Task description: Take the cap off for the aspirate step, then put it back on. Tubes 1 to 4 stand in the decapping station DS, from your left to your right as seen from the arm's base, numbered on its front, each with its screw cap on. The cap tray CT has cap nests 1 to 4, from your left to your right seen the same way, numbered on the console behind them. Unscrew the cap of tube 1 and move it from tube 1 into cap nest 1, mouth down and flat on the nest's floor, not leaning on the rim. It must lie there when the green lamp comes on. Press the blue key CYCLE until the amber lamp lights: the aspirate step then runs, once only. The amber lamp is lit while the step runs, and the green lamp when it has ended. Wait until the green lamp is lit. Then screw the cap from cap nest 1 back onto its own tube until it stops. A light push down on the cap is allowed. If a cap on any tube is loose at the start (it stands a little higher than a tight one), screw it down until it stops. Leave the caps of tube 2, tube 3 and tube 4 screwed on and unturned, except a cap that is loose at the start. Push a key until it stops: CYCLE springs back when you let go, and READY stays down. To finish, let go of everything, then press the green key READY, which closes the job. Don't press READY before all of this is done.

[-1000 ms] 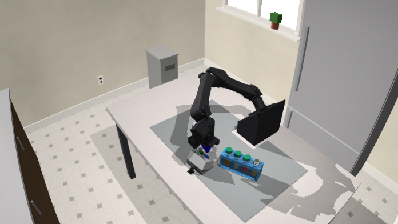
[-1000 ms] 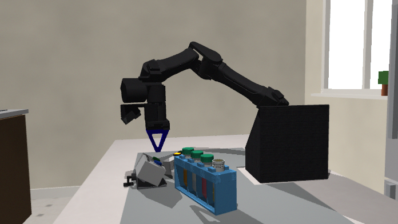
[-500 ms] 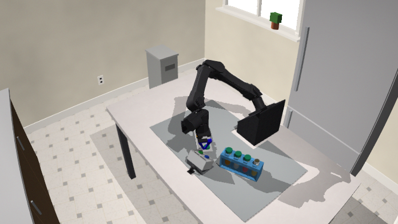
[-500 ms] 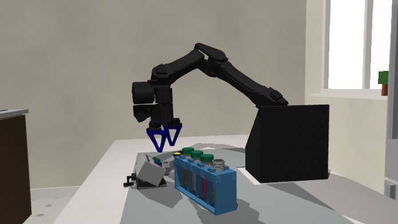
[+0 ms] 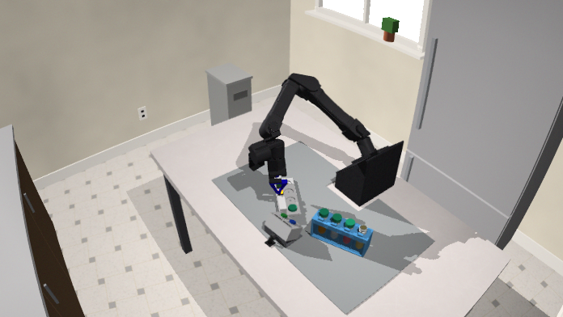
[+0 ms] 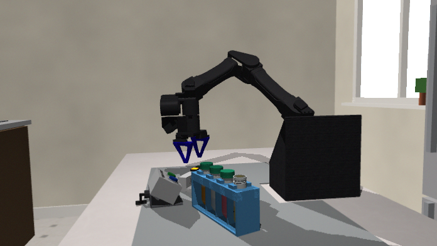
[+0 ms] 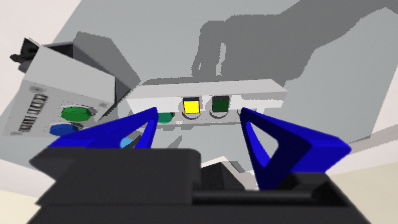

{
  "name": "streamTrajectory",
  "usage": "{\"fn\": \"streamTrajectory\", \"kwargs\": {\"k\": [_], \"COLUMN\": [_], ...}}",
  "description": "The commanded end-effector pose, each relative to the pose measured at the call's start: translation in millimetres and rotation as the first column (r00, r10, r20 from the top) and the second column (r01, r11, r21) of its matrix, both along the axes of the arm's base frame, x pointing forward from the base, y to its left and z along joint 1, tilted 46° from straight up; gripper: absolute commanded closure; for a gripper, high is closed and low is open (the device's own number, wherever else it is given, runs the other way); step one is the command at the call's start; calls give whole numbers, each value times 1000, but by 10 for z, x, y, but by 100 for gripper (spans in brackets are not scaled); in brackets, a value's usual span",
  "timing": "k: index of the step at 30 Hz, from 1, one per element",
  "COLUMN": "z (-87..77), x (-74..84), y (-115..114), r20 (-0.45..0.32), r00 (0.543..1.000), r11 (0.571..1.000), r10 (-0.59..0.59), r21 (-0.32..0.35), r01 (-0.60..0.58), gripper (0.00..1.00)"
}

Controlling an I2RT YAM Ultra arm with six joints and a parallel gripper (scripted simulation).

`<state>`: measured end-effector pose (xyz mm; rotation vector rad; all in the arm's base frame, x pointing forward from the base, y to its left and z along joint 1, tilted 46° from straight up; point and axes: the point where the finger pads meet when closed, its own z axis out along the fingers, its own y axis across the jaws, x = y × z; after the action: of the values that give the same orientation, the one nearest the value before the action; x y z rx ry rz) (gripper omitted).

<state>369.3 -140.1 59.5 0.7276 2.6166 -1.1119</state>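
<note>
My gripper (image 5: 279, 187) (image 6: 191, 152) (image 7: 199, 111) is open and empty. It hangs above the far end of the white cap tray (image 5: 288, 198), clear of the console. A green cap (image 5: 292, 208) (image 7: 165, 118) lies in the tray nest nearest the console. The blue decapping station (image 5: 341, 234) (image 6: 224, 201) holds three tubes with green caps (image 6: 216, 169) and one open tube (image 5: 363, 230) (image 6: 239, 179) at the end. The amber lamp (image 7: 191, 106) (image 6: 194, 169) is lit. The green lamp (image 7: 220, 104) beside it is dark. On the grey console (image 5: 281, 230) sit the green key (image 7: 76, 113) and the blue key (image 7: 62, 130).
The arm's black base box (image 5: 370, 174) stands at the back of the grey mat. The console is just left of the station in the exterior view (image 6: 164, 188). The table edge is left of the console in that view.
</note>
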Motion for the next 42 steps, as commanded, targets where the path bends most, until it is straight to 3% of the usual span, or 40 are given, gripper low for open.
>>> {"fn": "streamTrajectory", "kwargs": {"k": [1, 42], "z": [53, 94], "x": [54, 35], "y": [32, -19], "r20": [-16, -16], "r00": [998, 998], "r11": [998, 998], "r10": [58, 58], "r21": [-2, -2], "r01": [-58, -58], "gripper": [0, 0]}}
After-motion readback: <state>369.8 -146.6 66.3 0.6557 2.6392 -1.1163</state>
